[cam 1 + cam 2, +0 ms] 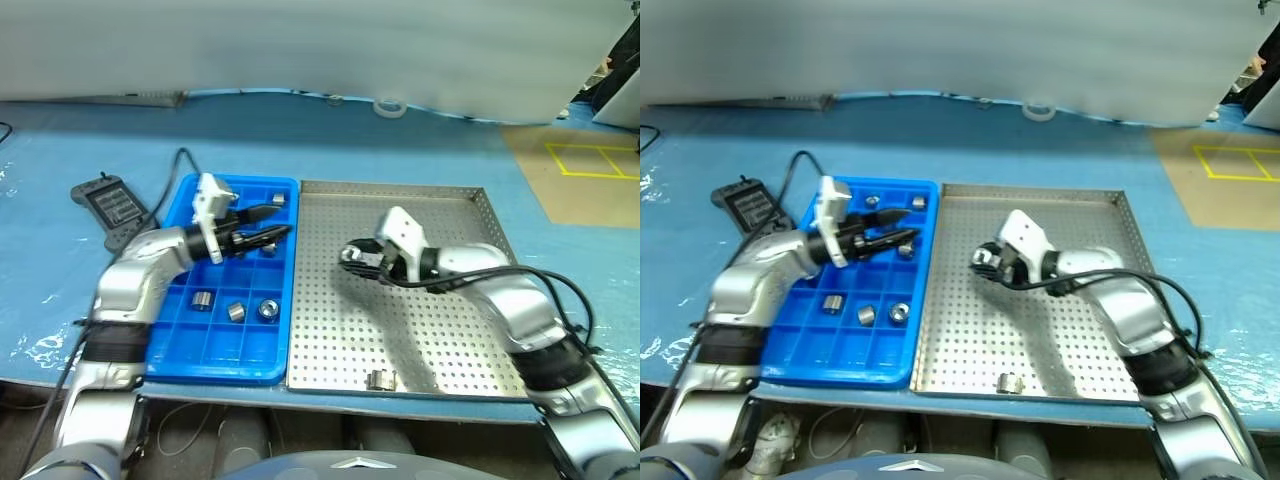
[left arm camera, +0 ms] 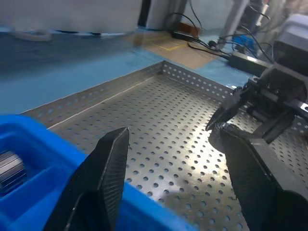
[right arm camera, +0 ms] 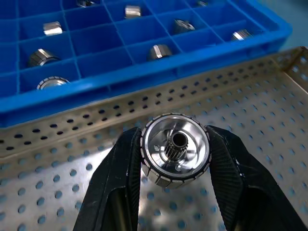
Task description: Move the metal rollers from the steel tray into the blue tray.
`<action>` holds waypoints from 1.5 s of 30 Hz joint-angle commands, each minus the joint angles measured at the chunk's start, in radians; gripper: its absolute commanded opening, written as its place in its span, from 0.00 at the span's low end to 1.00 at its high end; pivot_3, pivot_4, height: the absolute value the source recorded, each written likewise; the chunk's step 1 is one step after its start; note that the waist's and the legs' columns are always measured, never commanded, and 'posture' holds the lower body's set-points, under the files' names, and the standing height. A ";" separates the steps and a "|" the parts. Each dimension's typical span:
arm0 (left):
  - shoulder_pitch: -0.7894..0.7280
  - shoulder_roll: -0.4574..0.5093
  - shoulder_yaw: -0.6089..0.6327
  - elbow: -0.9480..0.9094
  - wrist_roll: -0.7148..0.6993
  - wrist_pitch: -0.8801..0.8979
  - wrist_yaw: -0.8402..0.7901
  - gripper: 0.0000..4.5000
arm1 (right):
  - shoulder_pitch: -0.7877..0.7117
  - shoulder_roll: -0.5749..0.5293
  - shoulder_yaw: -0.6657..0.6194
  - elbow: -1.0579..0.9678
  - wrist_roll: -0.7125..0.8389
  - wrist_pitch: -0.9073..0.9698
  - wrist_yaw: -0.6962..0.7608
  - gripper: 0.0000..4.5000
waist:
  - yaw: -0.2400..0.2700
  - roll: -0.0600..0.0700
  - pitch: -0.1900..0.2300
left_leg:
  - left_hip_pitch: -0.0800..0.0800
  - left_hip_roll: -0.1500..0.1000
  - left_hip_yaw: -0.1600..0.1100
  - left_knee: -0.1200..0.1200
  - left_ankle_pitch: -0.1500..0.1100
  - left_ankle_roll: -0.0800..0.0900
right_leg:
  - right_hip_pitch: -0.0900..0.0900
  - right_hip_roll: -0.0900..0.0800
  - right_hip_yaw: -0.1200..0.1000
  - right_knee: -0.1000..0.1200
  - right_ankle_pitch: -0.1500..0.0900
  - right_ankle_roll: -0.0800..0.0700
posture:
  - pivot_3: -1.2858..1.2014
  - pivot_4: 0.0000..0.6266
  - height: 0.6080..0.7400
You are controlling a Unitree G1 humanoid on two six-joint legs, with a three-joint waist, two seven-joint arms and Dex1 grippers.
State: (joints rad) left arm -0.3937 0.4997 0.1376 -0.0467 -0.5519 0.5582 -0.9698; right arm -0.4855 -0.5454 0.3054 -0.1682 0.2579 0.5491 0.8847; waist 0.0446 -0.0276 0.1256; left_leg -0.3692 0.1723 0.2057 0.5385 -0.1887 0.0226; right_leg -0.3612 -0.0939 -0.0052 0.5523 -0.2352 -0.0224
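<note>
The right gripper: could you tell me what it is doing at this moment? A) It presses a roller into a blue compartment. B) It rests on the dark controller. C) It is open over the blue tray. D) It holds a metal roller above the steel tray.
D: the right gripper has its two black fingers closed on a metal roller, with the perforated floor of the steel tray beneath it.

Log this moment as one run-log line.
right gripper: jaws shut on roller, above steel tray | left gripper: jaws open, empty, over blue tray | one roller left on steel tray
</note>
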 commanded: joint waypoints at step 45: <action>0.033 0.123 0.041 -0.052 -0.075 0.008 0.125 0.70 | -0.183 0.265 0.007 0.348 -0.171 -0.336 0.028 0.36 | 0.061 -0.014 0.009 | 0.000 0.000 -0.031 -0.008 0.012 -0.026 | 0.008 0.006 -0.019 0.004 -0.002 0.017 | 0.57 0.24 1.00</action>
State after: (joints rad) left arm -0.3441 0.6088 0.1672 -0.0900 -0.6303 0.5895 -0.8291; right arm -0.6436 -0.3019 0.3248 0.1861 0.0918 0.2386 0.9471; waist 0.1056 -0.0416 0.1343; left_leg -0.3684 0.1723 0.1748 0.5305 -0.1766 -0.0034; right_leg -0.3524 -0.0882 -0.0246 0.5559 -0.2375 -0.0060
